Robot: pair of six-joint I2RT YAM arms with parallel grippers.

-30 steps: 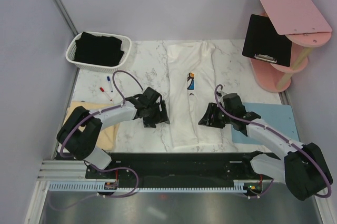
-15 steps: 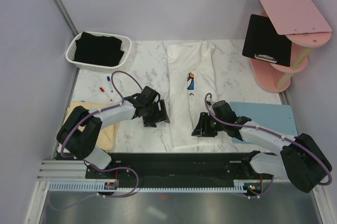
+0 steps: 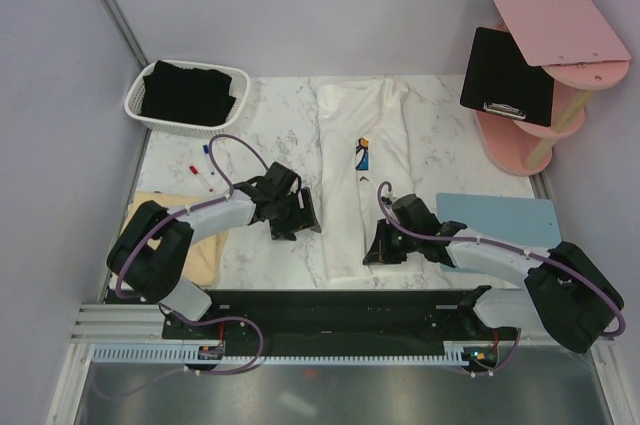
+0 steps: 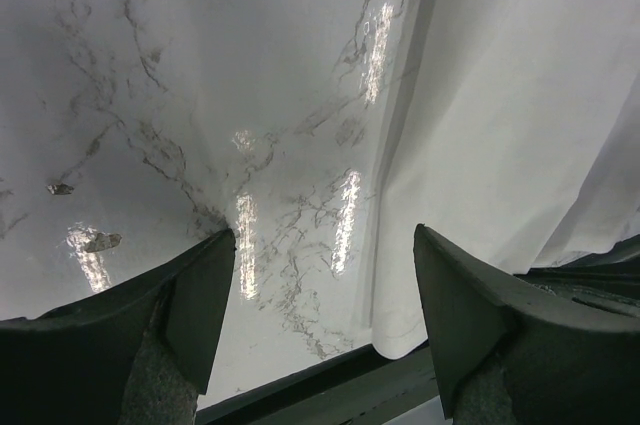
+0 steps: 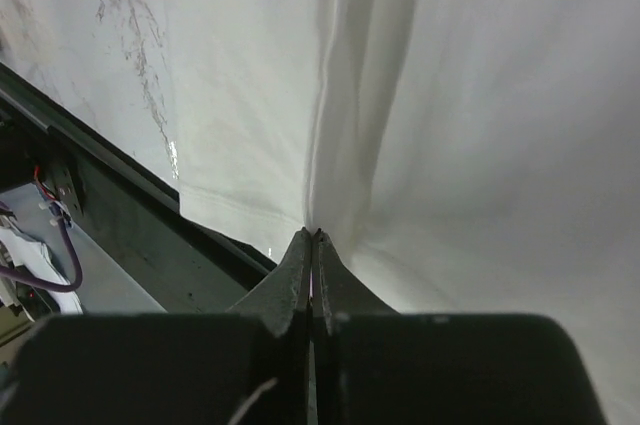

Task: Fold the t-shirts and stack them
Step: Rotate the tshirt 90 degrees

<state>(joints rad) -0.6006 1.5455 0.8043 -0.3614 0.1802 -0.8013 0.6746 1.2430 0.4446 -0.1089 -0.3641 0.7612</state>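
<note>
Right end effector (image 5: 312, 235) (image 3: 375, 248): fingers pressed together, pinching a ridge of the white t-shirt (image 5: 480, 95) just inside its near hem; creases run out from the tips. Looks like a real grip on the cloth.

Left end effector (image 4: 325, 245) (image 3: 303, 217): fingers spread, nothing between them. It sits over bare tabletop (image 4: 200, 95) just beside the shirt's left edge, cloth edge nearer its right finger.

White t-shirt (image 3: 360, 185): folded into a long strip mid-tabletop. Long axis runs from the near edge to the far edge, print side up, near hem almost at the near edge. Key relation: the rest of the strip lies away from the right end effector toward the far edge, so the next fold likely carries the near hem along that axis. The right arm has the hem near its middle. The left arm is the closer one for the left corner but has not gripped it.

Around:
- pale yellow t-shirt (image 3: 205, 260) at near-left corner, partly under the left arm
- black t-shirt (image 3: 190, 93) in basket (image 3: 135, 105) at far-left corner
- markers (image 3: 205, 165) left of the strip, apart from it
- light-blue mat (image 3: 500, 213) toward the right edge, partly under the right arm

Nothing lies on the strip along the fold path. Risk: a one-sided lift could skew the hem.
</note>
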